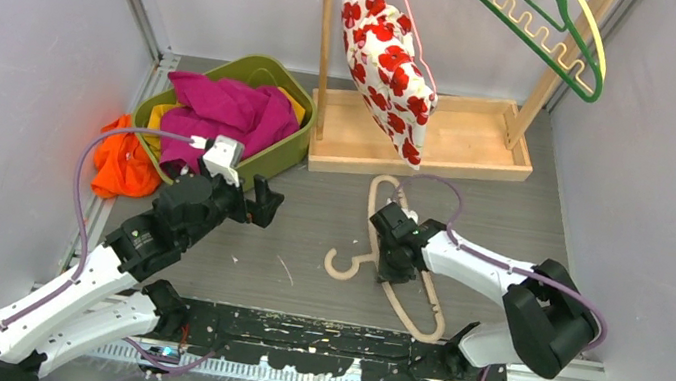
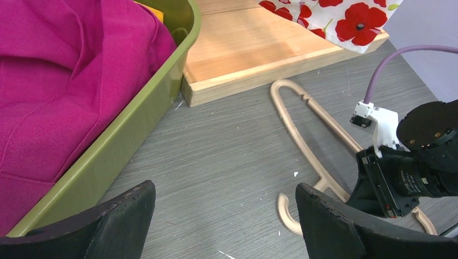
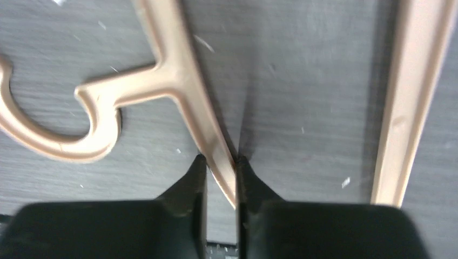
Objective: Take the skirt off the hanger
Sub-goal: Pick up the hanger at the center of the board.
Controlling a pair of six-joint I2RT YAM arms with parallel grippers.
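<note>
The beige hanger (image 3: 178, 81) is smooth plastic with a dull sheen. The grey surface (image 2: 216, 162) looks matt, with a fine grain (flecked with pale specks). The rack base (image 2: 243, 48) is pale bare wood, the bin (image 2: 124, 140) glossy olive plastic, the magenta garment (image 2: 54, 81) soft matt cloth, and the skirt (image 1: 389, 57) thin printed cloth.

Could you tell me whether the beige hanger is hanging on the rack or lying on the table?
The beige hanger lies flat on the table; the right gripper pinches one arm between its jaws.

Four hangers (image 1: 415, 311) (image 1: 549, 48) (image 1: 414, 22), one skirt (image 1: 389, 57), one bin (image 1: 283, 157), one rack (image 1: 464, 134), two arms (image 1: 144, 242) (image 1: 484, 268).
</note>
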